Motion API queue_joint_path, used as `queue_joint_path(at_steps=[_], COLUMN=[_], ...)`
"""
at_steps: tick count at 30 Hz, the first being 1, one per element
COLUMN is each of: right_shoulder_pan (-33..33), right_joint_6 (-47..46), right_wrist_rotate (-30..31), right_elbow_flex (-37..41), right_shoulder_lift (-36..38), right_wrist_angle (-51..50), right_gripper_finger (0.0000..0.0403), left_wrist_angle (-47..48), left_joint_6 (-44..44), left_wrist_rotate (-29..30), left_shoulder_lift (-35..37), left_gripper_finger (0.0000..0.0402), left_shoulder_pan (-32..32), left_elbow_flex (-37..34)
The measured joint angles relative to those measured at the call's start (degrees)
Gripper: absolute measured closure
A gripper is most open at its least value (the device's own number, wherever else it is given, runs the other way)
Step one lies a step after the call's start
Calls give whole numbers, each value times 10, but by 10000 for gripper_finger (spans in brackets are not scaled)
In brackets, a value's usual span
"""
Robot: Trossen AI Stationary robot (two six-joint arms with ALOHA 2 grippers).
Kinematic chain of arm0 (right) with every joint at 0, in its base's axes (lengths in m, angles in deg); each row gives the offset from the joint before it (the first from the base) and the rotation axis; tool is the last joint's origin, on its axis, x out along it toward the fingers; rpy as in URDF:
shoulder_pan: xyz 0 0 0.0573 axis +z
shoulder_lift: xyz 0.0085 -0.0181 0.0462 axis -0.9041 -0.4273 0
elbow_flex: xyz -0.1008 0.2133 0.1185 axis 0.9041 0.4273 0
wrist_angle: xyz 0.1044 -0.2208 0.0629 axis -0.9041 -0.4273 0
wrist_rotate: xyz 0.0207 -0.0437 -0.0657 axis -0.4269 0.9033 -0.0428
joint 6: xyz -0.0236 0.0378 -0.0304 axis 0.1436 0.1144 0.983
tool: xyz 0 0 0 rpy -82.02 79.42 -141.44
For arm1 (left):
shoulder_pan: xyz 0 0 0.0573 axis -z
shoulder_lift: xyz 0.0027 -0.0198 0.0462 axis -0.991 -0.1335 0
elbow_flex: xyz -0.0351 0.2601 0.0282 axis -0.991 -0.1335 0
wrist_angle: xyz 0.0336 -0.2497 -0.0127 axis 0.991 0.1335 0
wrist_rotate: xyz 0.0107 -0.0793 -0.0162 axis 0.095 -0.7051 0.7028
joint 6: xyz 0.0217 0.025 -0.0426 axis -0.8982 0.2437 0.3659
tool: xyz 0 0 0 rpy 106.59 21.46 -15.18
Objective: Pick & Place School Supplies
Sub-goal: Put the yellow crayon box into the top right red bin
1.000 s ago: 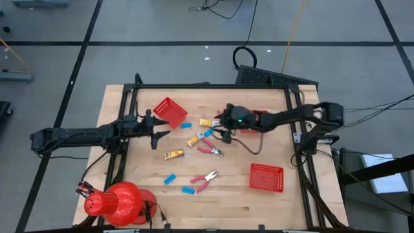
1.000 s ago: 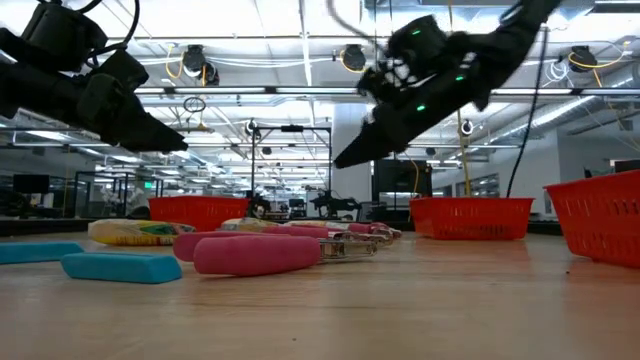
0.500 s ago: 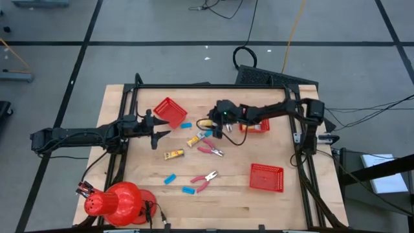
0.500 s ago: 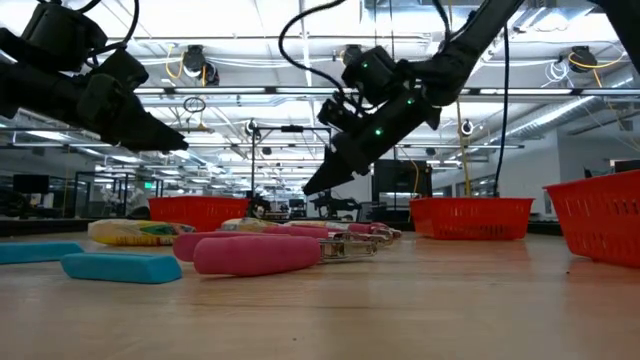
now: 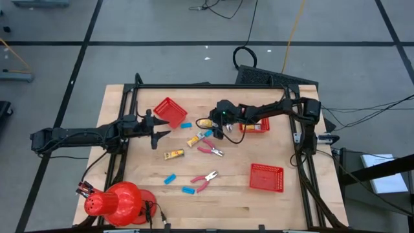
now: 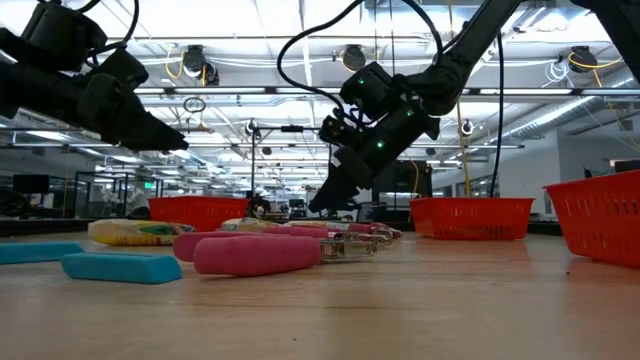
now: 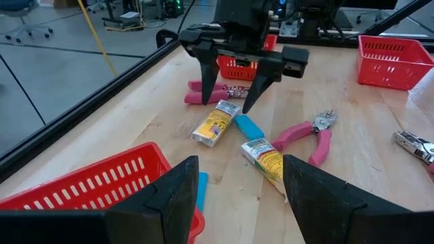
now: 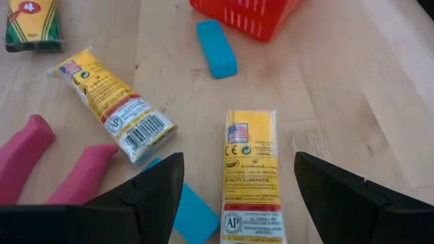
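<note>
right gripper [image 5: 214, 130] hangs over the far middle of the table [image 5: 233, 200], fingers spread wide and empty, straddling a yellow packet [image 8: 249, 175] lying flat just beneath. second packet [image 8: 112, 104] and blue eraser [image 8: 216, 49] lie nearby, apart. left gripper [image 5: 160, 134] waits at the left, released, near a red basket [image 5: 170, 111]

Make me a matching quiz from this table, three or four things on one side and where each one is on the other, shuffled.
Things:
1. right gripper
2. left gripper
3. lamp
4. packet

Places:
A. at the table's left front corner
B. open, above a yellow packet
C. open, beside a basket, waiting
D. flat on the wood between two dark fingers

Pairs: 1-B, 2-C, 3-A, 4-D
</note>
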Motion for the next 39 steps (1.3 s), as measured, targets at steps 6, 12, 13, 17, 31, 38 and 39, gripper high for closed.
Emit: queue_joint_path(at_steps=[6, 12, 13, 17, 31, 38, 39], right_shoulder_pan=[-12, -23, -24, -23, -16, -3, -1], right_joint_6=[0, -3, -4, -2, 4, 22, 22], right_wrist_rotate=[1, -1, -1, -1, 7, 29, 29], right_elbow_flex=[0, 0, 0, 0, -2, 0, 0], right_shoulder_lift=[0, 0, 0, 0, -46, -49, -49], right_wrist_angle=[-6, -17, -21, -40, -41, -34, -33], right_gripper_finger=[133, 133, 133, 133, 150, 248, 273], left_wrist_angle=[-1, -2, -3, -3, -8, -6, -6], left_joint_6=[0, 1, 1, 1, 2, 2, 2], left_wrist_rotate=[0, 0, 0, 0, 0, 0, 0], left_shoulder_lift=[0, 0, 0, 0, 0, 0, 0], left_gripper_finger=[183, 183, 183, 183, 183, 183, 183], left_shoulder_pan=[0, 0, 0, 0, 0, 0, 0], left_elbow_flex=[0, 0, 0, 0, 0, 0, 0])
